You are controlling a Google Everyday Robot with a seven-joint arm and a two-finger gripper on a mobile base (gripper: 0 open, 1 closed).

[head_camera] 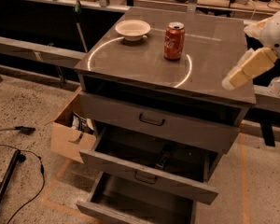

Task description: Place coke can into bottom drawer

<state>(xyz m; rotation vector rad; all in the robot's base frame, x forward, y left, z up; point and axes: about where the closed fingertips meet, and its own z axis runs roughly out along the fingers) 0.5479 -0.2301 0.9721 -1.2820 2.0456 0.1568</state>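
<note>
Standing upright on the grey cabinet [144, 66] top, the coke can [174, 41] is at the white bowl's [133, 30] 4 o'clock. The gripper [234, 79] hangs apart at the can's 4 o'clock (clenched or released, I cannot tell). The bottom drawer [144, 196] gapes at 6 o'clock.

Red coke can [174, 41]; cream jaws at right

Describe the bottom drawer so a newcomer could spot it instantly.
Grey cabinet with the coke can on top; the gripper hovers by its right edge. Of three front drawers, the bottom drawer is the open tray nearest the floor, under the open middle drawer.
</note>
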